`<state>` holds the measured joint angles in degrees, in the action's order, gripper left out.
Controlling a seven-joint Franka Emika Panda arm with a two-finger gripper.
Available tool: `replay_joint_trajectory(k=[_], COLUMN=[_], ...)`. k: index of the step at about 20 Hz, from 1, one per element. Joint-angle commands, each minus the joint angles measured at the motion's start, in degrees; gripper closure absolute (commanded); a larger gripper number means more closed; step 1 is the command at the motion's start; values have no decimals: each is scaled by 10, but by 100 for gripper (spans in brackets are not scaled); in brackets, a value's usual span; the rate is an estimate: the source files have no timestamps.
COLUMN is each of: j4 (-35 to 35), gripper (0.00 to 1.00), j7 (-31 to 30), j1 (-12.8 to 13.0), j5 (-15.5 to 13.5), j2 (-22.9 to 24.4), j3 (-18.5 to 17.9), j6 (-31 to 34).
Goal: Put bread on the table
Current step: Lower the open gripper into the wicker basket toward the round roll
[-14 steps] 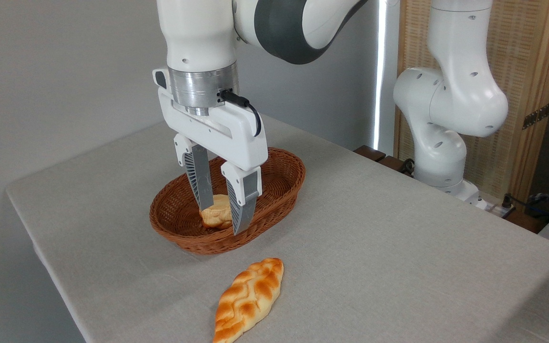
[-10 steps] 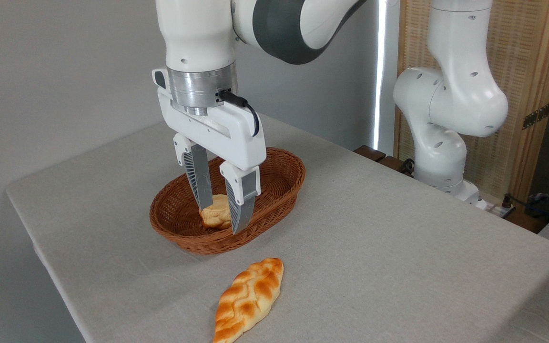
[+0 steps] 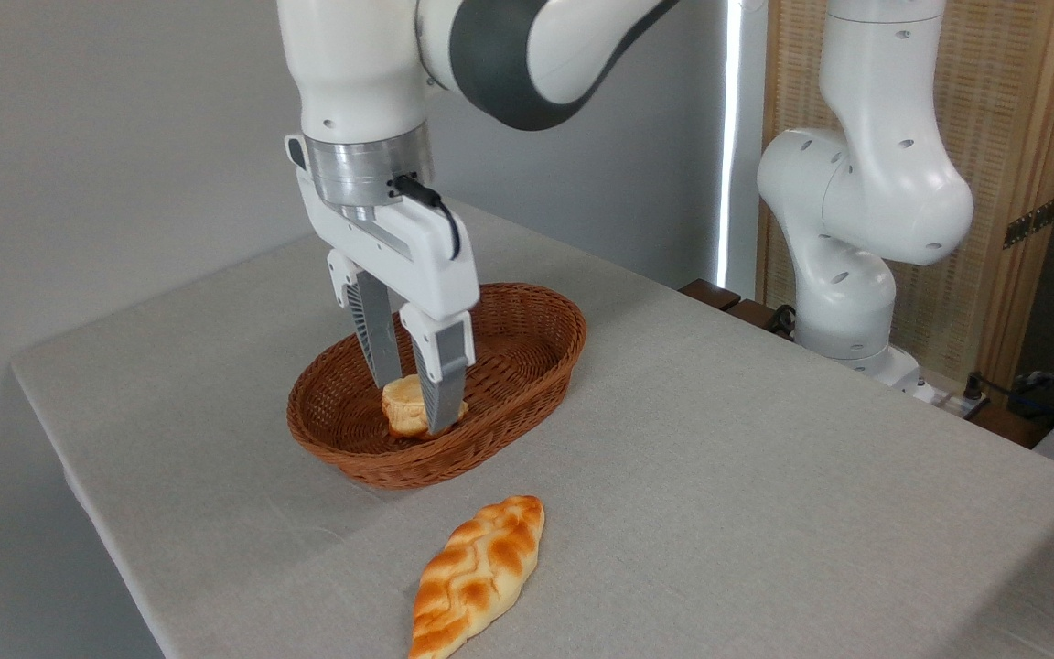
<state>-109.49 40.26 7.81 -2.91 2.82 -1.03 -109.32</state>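
While inside basket (image 3: 527, 366), gripper (image 3: 415, 403) is open at bread (image 3: 402, 405); braided loaf (image 3: 477, 575) lies on table (image 3: 765, 476).

Gripper (image 3: 414, 403) lowered into wicker basket (image 3: 527, 380), fingers open at bread (image 3: 402, 410). Braided loaf (image 3: 477, 575) lying on table (image 3: 765, 476), just in front of basket.

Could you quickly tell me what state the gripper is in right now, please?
Gripper: open at the bread, inside the wicker basket.
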Motion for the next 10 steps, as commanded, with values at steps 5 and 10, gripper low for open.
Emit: replay_joint_trajectory(k=[5,10], j4=[-25,-45], gripper=[0,0], j7=[0,-1], j1=[71,100], j5=[4,6], j2=[3,1], j3=[-4,-5], j6=[-5,-8])
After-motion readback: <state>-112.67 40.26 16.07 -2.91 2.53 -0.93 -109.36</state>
